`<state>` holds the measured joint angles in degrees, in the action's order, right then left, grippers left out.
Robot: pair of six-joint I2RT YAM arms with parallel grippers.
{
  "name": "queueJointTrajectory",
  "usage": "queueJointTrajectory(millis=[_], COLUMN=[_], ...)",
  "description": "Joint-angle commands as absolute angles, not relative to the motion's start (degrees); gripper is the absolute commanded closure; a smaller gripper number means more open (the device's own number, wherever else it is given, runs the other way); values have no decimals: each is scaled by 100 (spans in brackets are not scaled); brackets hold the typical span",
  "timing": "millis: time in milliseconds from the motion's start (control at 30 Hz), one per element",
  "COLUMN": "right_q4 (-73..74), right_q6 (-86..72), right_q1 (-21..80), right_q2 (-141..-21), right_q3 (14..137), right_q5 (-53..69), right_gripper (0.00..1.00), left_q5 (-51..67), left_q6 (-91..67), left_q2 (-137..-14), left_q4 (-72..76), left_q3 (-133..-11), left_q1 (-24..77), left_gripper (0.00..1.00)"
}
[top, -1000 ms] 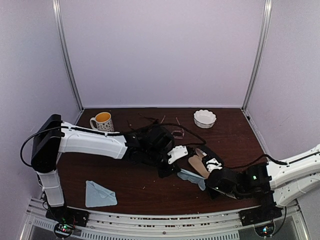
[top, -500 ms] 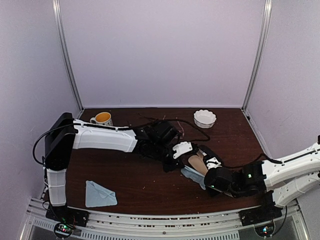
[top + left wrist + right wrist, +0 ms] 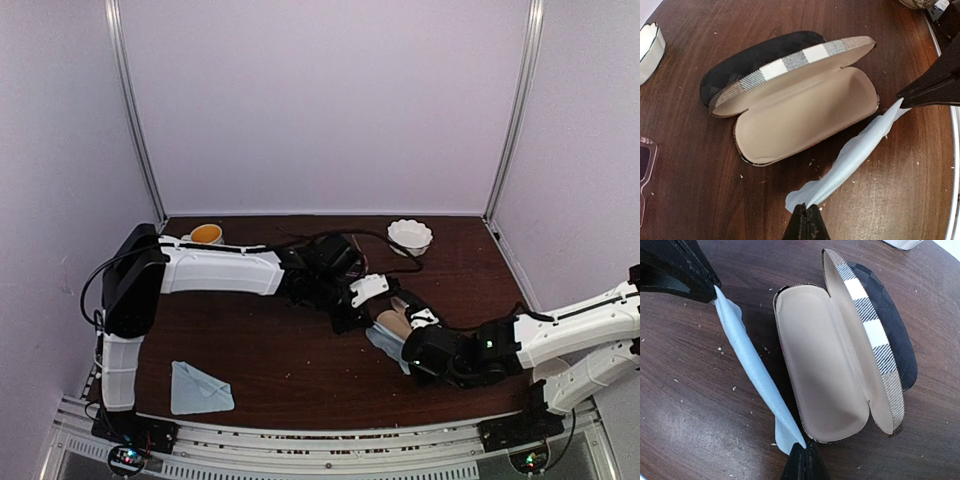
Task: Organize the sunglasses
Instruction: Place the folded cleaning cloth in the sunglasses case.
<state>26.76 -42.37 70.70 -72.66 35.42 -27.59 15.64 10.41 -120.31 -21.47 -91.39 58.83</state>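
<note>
Both grippers are shut on a light blue cloth (image 3: 855, 155) stretched between them, just in front of the open tan striped case (image 3: 805, 115). My left gripper (image 3: 807, 212) pinches one end and my right gripper (image 3: 805, 452) pinches the other end; the cloth also shows in the right wrist view (image 3: 747, 360). The case is empty inside. The pink-framed glasses (image 3: 644, 167) lie at the left edge of the left wrist view. The dark sunglasses are out of view. In the top view the left gripper (image 3: 350, 318) and right gripper (image 3: 408, 352) meet beside the case (image 3: 393, 325).
The outside of the tan case's lid is black. A white fluted bowl (image 3: 410, 236) stands at the back right, a mug (image 3: 205, 234) at the back left. A second folded blue cloth (image 3: 200, 388) lies at the front left.
The left arm has reached further right and away from me. The right gripper has moved only a little. The blue cloth stays between the two grippers.
</note>
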Motion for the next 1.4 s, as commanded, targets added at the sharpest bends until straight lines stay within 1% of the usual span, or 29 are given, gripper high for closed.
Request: queueJointTrajectory(millis=[0,933,1367], right_q4=[2854,2869,3010], right_q6=[-4100,-3625,-3533], right_q1=[6919,6340,6246], right_q2=[-7361,-7916,-8339], right_q3=[3657,3866,4038], right_q5=[-3002,-3150,-3347], right_gripper=[100,100,100], left_q5=[1502,1417,1496], left_q6=[1181,1195,1188], left_q2=[-12214,-13025,-13241], left_q4=[-2241,-2583,-2601], left_q3=[-9514,-10622,-10838], left_q1=[5741,5634,5601], left_gripper=[100,100,100])
